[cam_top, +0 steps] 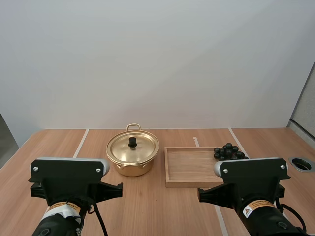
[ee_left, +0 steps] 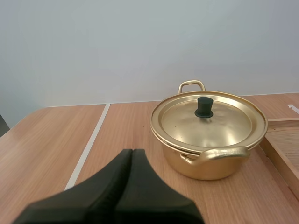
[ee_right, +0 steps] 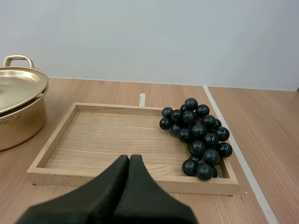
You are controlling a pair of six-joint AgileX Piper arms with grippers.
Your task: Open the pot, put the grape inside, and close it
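Left pincer (ee_left: 132, 153) pressed together, empty, facing gold pot (ee_left: 205, 135), likely lined up for lid knob (ee_left: 203, 106). Right pincer (ee_right: 129, 158) also closed, empty, facing grape bunch (ee_right: 198, 135) in far right corner of wooden tray (ee_right: 103, 140) beside pot.

The light is bright, soft and even, and it seems to come from above. The gold lid (ee_left: 224, 128) has a pale, milky shine but no hard glare. The pot (cam_top: 132, 167) drops only a thin, faint shadow on the table (cam_top: 147, 211). The bunch of grapes (ee_right: 198, 133) shows tiny white dots of light. The tray (ee_right: 107, 140) has a narrow dark line under its near side.
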